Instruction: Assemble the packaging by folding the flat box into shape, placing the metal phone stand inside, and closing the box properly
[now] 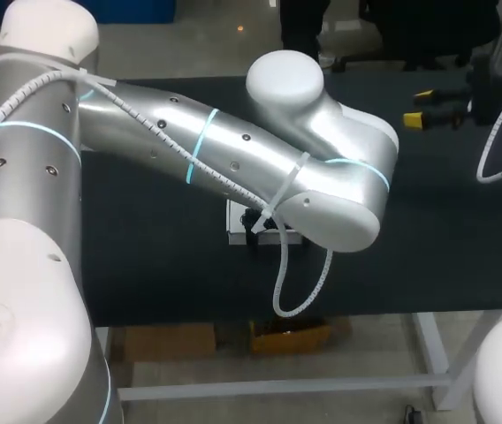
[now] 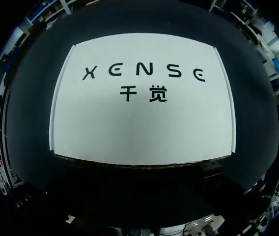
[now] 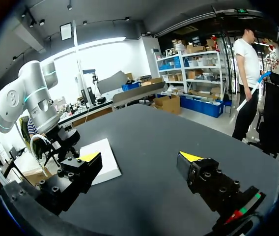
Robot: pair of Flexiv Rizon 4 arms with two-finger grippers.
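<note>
The flat white box [image 2: 142, 118] with black print lies on the black table [image 2: 31, 147], straight below my left wrist and facing it squarely. The left gripper's fingers show dimly at the bottom of that view. From the head view my left arm [image 1: 233, 150] reaches over the table's middle and hides all but a white sliver of the box [image 1: 236, 223]. My right gripper [image 3: 140, 157] hovers open and empty above the table, with the box [image 3: 105, 157] off beside one finger and my left arm [image 3: 31, 98] above it. In the head view the right gripper [image 1: 417, 106] sits at the far right. No phone stand is visible.
The black table [image 1: 145, 256] stretches wide around the box, and its front edge runs just nearer than the box. A white cable loop [image 1: 300, 287] hangs from my left arm over that edge.
</note>
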